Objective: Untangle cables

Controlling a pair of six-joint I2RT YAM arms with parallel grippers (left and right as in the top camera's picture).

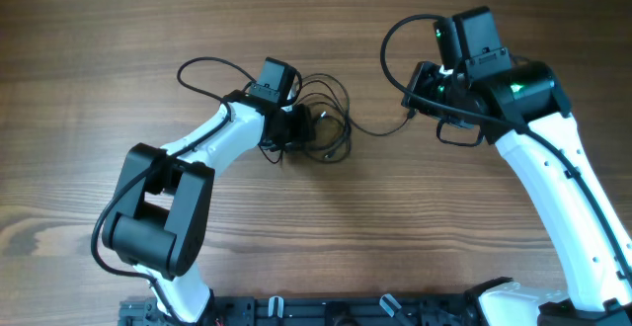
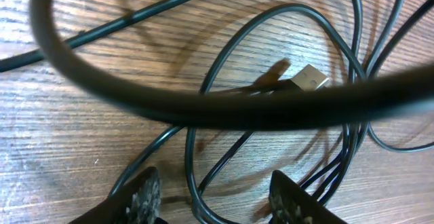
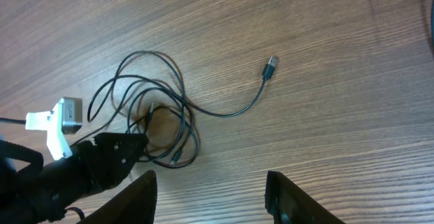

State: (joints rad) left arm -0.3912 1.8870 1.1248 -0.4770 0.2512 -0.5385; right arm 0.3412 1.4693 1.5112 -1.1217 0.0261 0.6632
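The cables [image 1: 326, 119] lie as a loose tangle of thin black cords on the wood table. My left gripper [image 1: 301, 126] is down in the tangle's left side. In the left wrist view its fingers [image 2: 146, 197] stand apart on the table, open, with one cord loop [image 2: 192, 176] running between them, not pinched. A silver-tipped plug [image 2: 308, 78] lies beyond. One cord trails right to a plug [image 1: 410, 114] below my right gripper [image 1: 415, 89]. In the right wrist view the right gripper [image 3: 211, 198] is open and empty, high above the tangle [image 3: 156, 115] and that plug [image 3: 270, 68].
A thick black arm cable [image 2: 203, 108] crosses the left wrist view, blurred and close to the lens. Another arm cable [image 1: 202, 69] loops left of the tangle. The left arm [image 3: 81, 170] shows at the right wrist view's lower left.
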